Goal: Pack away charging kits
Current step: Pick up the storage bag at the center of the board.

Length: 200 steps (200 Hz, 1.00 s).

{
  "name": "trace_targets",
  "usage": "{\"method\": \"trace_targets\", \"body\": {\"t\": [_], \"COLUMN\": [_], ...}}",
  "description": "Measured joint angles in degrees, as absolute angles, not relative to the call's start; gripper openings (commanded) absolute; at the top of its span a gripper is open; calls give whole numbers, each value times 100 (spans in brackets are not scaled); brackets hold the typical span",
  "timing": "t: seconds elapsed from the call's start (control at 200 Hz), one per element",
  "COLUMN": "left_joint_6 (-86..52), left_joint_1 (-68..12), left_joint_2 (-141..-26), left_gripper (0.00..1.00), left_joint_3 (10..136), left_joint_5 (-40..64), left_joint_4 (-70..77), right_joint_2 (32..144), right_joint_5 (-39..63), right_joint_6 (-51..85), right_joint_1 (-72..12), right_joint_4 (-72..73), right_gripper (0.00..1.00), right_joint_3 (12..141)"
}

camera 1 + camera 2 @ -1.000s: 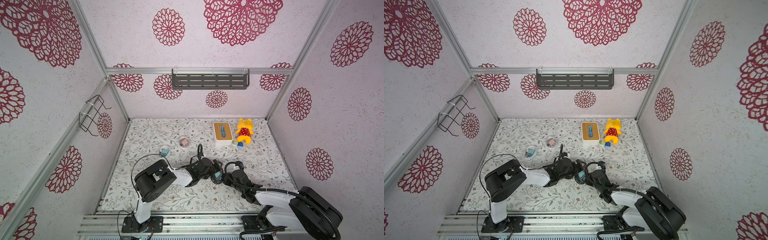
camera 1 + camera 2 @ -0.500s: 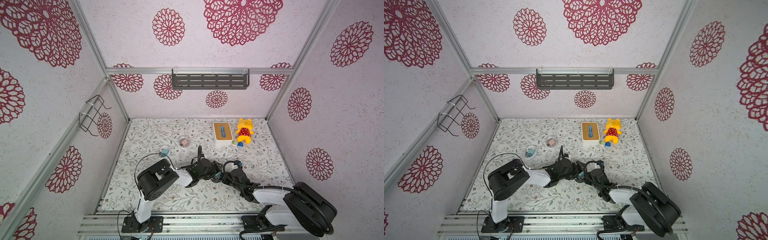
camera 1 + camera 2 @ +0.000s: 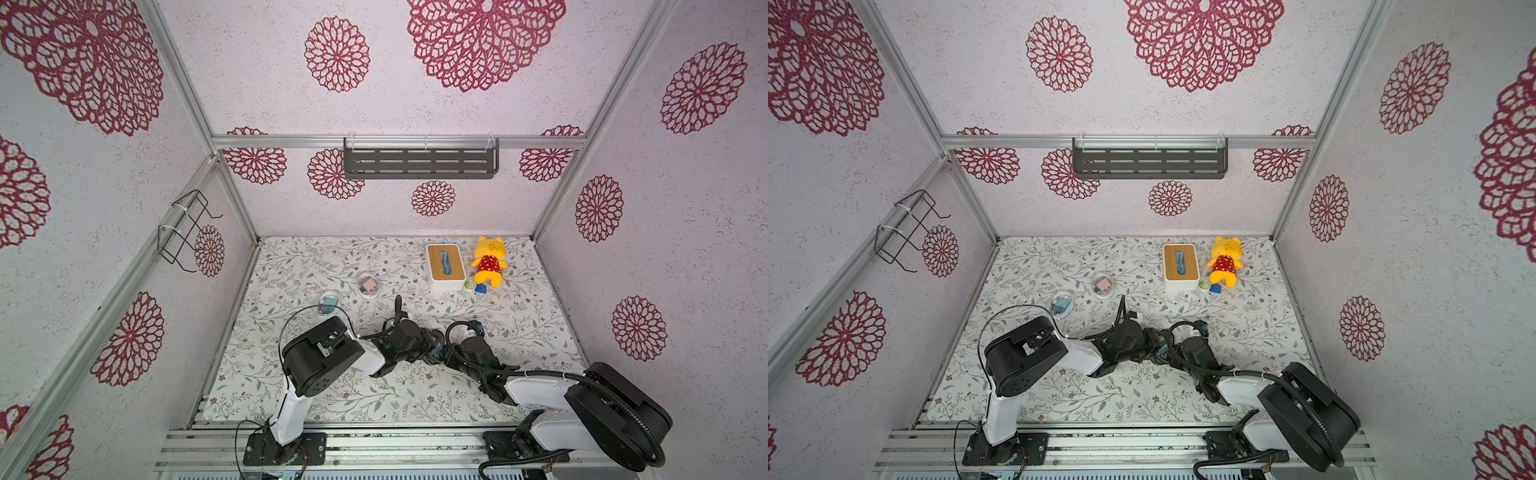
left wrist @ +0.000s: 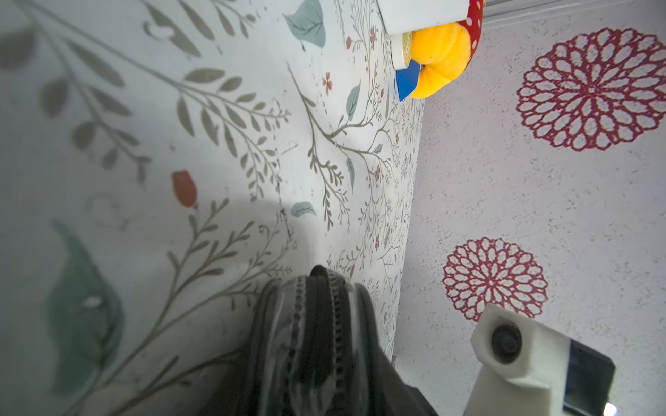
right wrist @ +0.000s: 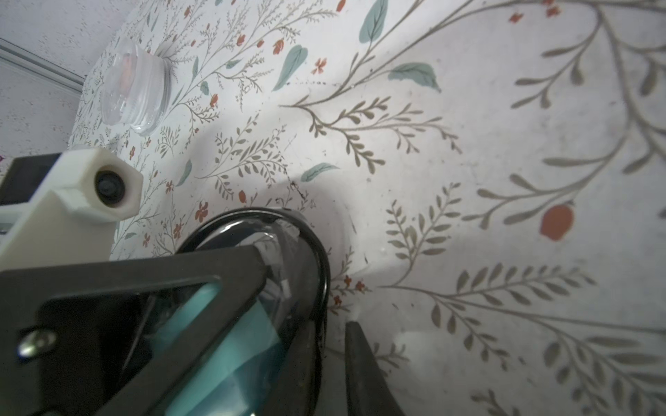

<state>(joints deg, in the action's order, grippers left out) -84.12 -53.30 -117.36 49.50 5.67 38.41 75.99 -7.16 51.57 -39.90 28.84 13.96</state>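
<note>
- While one floral table [image 3: 316, 257] carries everything, two arms reach in from its near edge and meet near its middle: left arm [image 3: 320, 357], right arm [image 3: 540, 386].
- One slotted shelf [image 3: 419, 163] hangs on the back wall, and one wire rack [image 3: 187, 228] on the left wall.
- One box [image 3: 444, 268] and one plush [image 3: 489, 262] lie side by side at the far right.
- Two grippers face each other at the near case [image 5: 284, 237].
  - The right gripper [image 5: 310, 295] has one finger across the case and the other just beside its zip rim. They do not pinch it yet.
  - The left gripper [image 3: 432, 348] shows no finger clearly, so its state cannot be told.
- Three clear cases in all: the near one, plus the left case [image 3: 330, 303] and the far case [image 3: 368, 285], both well apart from the arms' tips.
- Three chargers, one per case:
  - near teal charger [image 5: 238, 353]
  - left teal charger [image 3: 328, 308]
  - pink charger [image 3: 369, 285] in the far case
- One blue block [image 3: 481, 289] and one small disc [image 3: 470, 285] sit between the box's near corner and the plush.
</note>
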Motion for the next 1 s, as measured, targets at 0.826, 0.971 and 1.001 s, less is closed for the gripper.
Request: {"method": "trace_targets", "body": {"t": [0.826, 0.971, 1.001], "left_joint_6": [-6888, -6106, -5929], "left_joint_1": [-5358, -5865, -6031], "left_joint_2": [-8720, -8049, -7950], "left_gripper": [0, 0, 0], "left_joint_3": [6307, 7030, 7135], "left_joint_5": [-2001, -3474, -3750], "left_joint_4": [-585, -1236, -1275], "right_joint_2": [4049, 4058, 4077], "right_joint_5": [-864, -1066, -1083], "right_joint_6": [4534, 4180, 4115], "right_joint_1": [-4609, -5468, -5614], "right_joint_4": [993, 1411, 1551], "right_gripper": [53, 52, 52], "right_joint_3": [1839, 2152, 2193]}}
